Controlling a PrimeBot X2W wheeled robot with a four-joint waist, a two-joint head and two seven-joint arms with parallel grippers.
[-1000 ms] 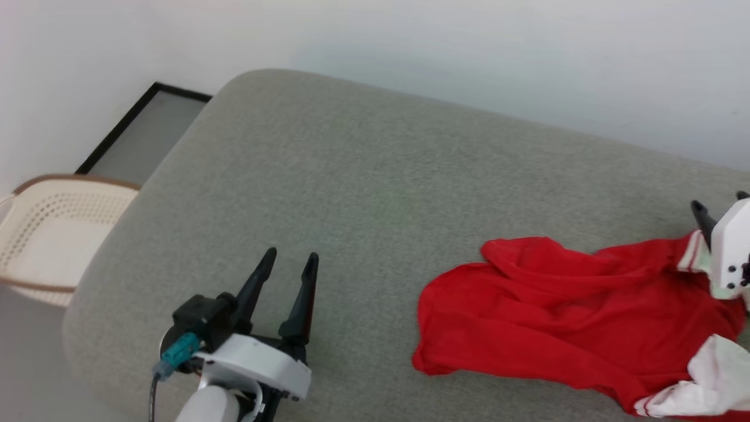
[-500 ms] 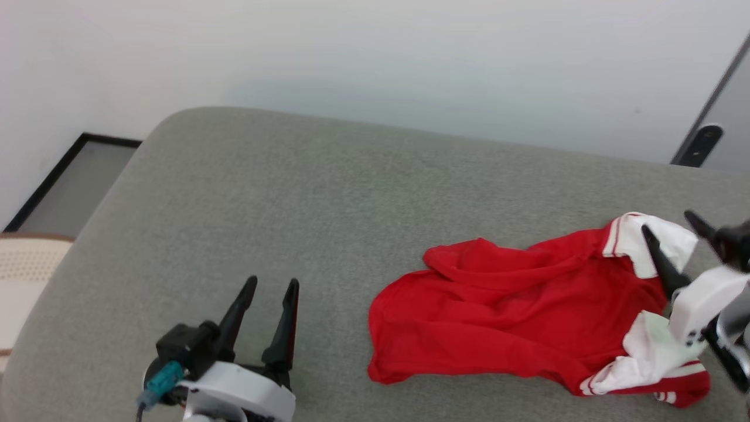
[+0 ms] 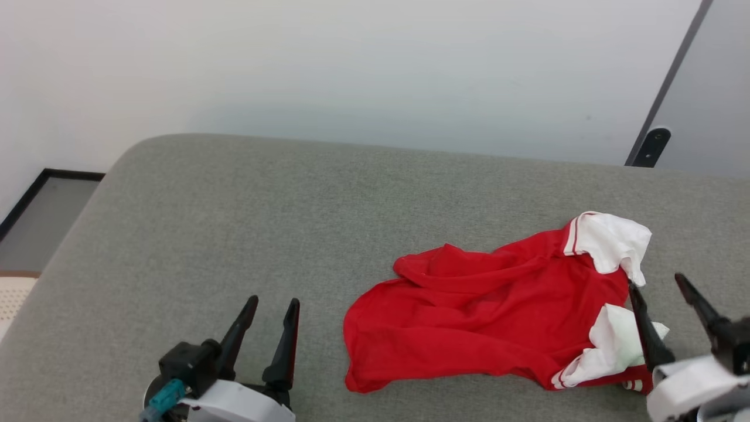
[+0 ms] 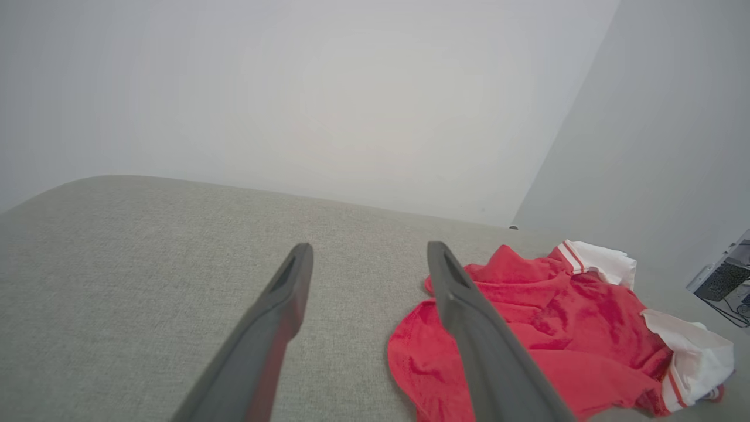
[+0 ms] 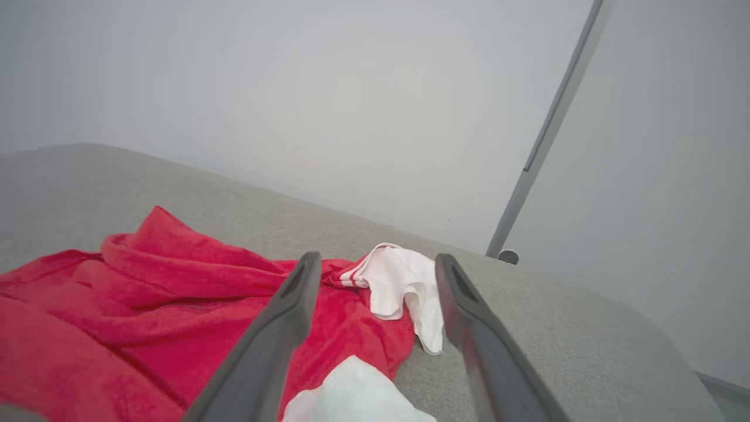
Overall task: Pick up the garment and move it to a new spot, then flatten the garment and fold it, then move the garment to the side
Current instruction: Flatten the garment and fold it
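The garment (image 3: 480, 316) is a bright red jersey with white sleeves, lying crumpled on the grey cushioned surface (image 3: 293, 217) right of centre. It is also in the left wrist view as the garment (image 4: 556, 328) and in the right wrist view as the garment (image 5: 146, 310). My left gripper (image 3: 272, 302) is open at the lower left, well clear of the cloth, with nothing between its fingers. My right gripper (image 3: 656, 284) is open at the lower right, its left finger over the lower white sleeve (image 3: 612, 346), holding nothing.
A white wall runs behind the cushion. A grey door panel with a dark stop (image 3: 650, 146) stands at the back right. A black-framed floor panel (image 3: 35, 217) and the rim of a cream basket (image 3: 12, 293) lie off the left edge.
The head camera has swung right, so the whole scene shifted left. My right gripper has drawn back from over the garment's right end to the lower right. The garment lies as before.
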